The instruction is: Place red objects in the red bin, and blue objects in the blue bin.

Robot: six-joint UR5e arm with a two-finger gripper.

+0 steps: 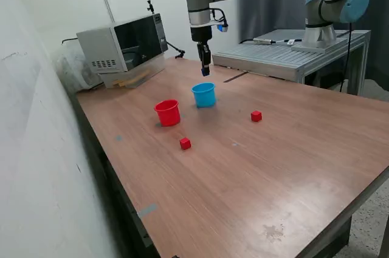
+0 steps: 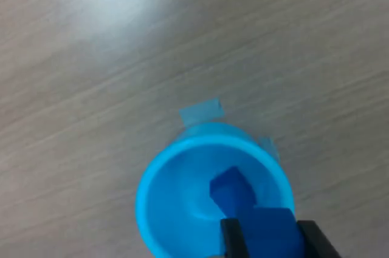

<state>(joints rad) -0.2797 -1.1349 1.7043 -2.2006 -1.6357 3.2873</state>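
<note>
My gripper (image 1: 205, 70) hangs straight above the light-blue cup, the blue bin (image 1: 204, 95). In the wrist view the gripper (image 2: 271, 241) is shut on a dark blue cube (image 2: 270, 224), held over the blue bin's (image 2: 164, 191) open mouth. A second dark blue cube (image 2: 231, 190) lies inside the bin. The red bin (image 1: 168, 113), a small red cup, stands beside the blue one on the exterior view's left. One red cube (image 1: 185, 143) lies on the table in front of the red bin. Another red cube (image 1: 256, 116) lies to the exterior view's right of the blue bin.
A microwave (image 1: 124, 48) stands at the table's back corner on the exterior view's left. A second arm (image 1: 331, 3) is mounted on a grey platform (image 1: 285, 57) behind the table. Two bits of blue tape (image 2: 200, 112) are stuck to the wood by the blue bin.
</note>
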